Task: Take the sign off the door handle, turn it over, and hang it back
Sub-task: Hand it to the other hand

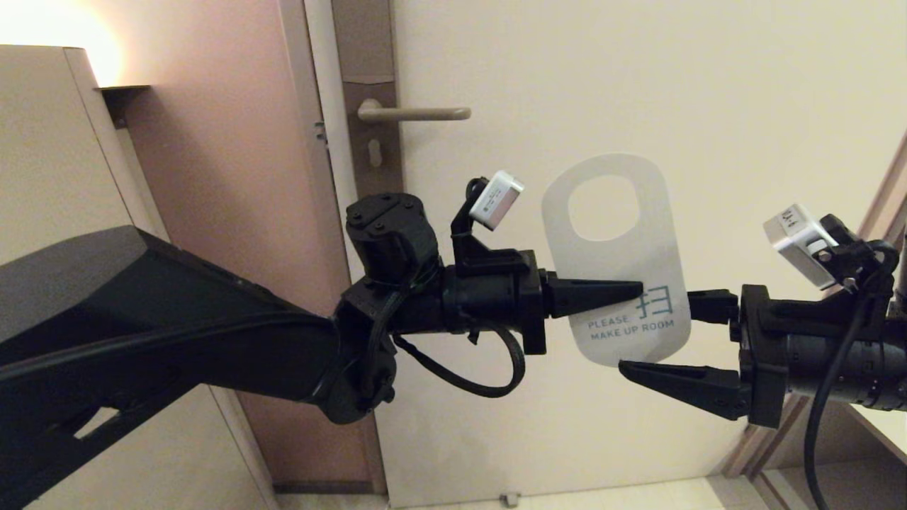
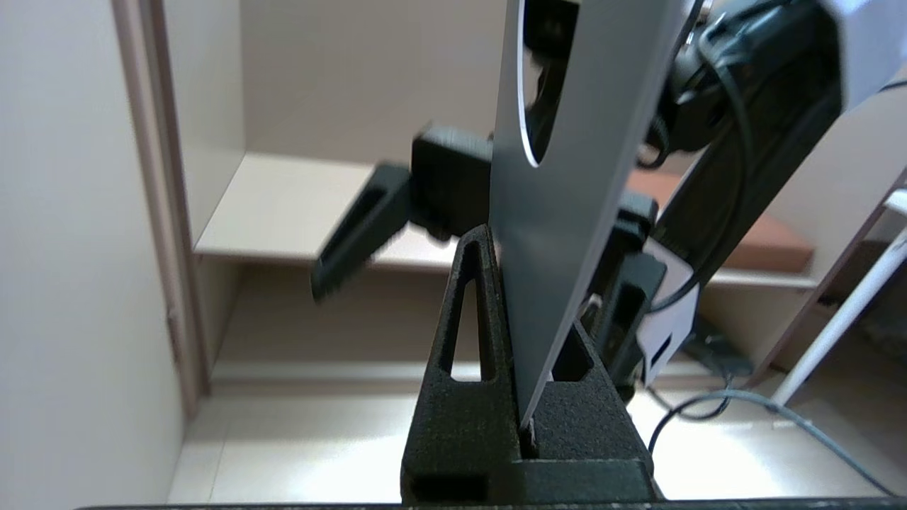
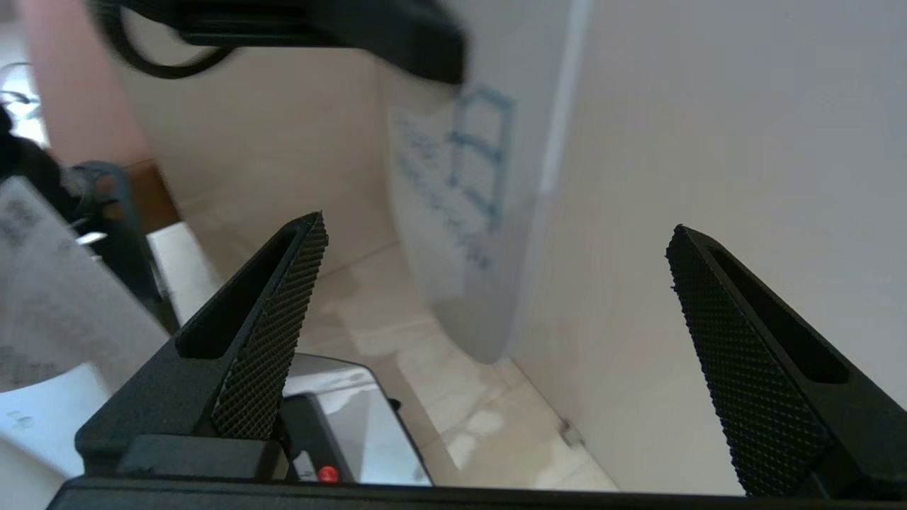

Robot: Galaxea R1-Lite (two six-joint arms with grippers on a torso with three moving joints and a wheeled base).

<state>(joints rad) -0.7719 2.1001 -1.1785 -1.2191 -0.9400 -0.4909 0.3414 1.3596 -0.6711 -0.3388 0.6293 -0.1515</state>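
Note:
The sign [image 1: 631, 276] hangs upright in the air in front of the door, its white side with teal "PLEASE MAKE UP ROOM" text facing me, its oval hole at the top. My left gripper [image 1: 634, 290] is shut on the sign's left edge; the left wrist view shows the card [image 2: 553, 212] pinched between the fingers. My right gripper [image 1: 655, 336] is open at the sign's lower right edge, one finger in front and one behind, not touching; the sign also shows in the right wrist view [image 3: 460, 212]. The door handle [image 1: 418, 112] is bare, up and to the left.
The cream door [image 1: 708, 106] is right behind the sign. A pinkish wall [image 1: 227, 177] and a cabinet [image 1: 42, 142] are to the left. A low shelf [image 2: 297, 205] and cables on the floor [image 2: 744, 404] are to the right.

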